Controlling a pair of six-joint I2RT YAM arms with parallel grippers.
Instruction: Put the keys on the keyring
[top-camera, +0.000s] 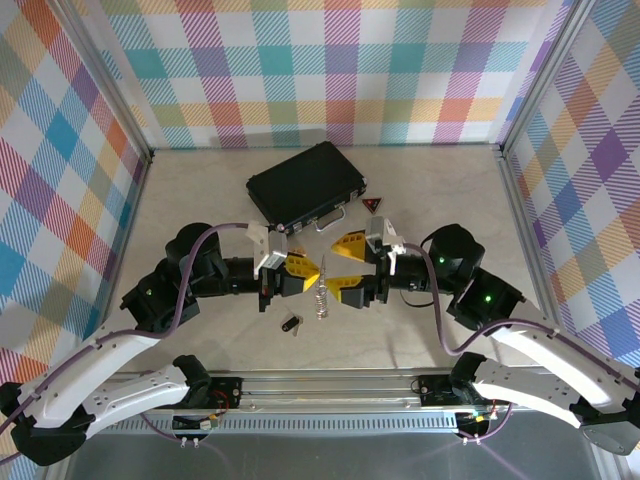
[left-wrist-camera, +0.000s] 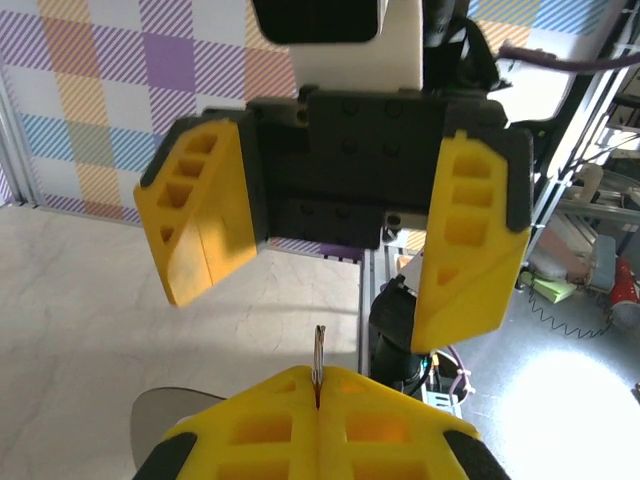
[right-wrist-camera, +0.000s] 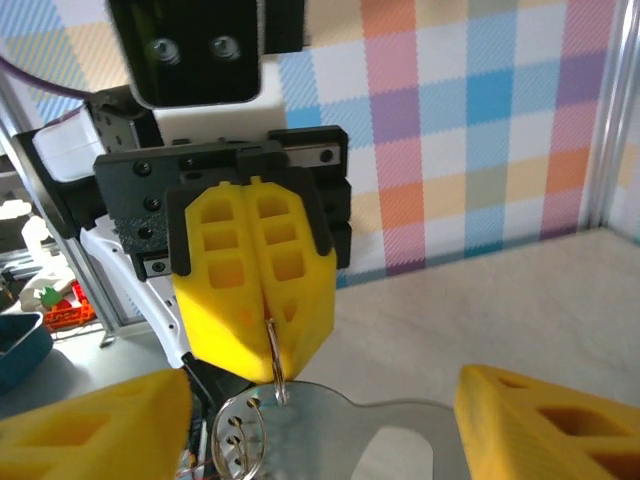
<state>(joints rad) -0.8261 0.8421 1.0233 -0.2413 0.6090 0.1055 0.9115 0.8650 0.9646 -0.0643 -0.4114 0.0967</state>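
1. Currently the left pincer (top-camera: 306, 272) is clamped shut on the keyring (right-wrist-camera: 320, 415), pinching the thin wire loop at its edge.
2. The keyring's flat oval sits between the two pincers. Its long axis runs near-to-far, and its fan of thin pieces is at the end toward the arm bases.
3. The right pincer (top-camera: 336, 267) faces it with its jaws wide, holding nothing.
4. A dark-headed key (top-camera: 290, 325) lies on the table (top-camera: 200, 200), just nearer than the left pincer, angled diagonally.

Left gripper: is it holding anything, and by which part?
The flat silvery metal keyring, pinched by the thin wire loop at its top in the shut left gripper. The open right gripper holds nothing.
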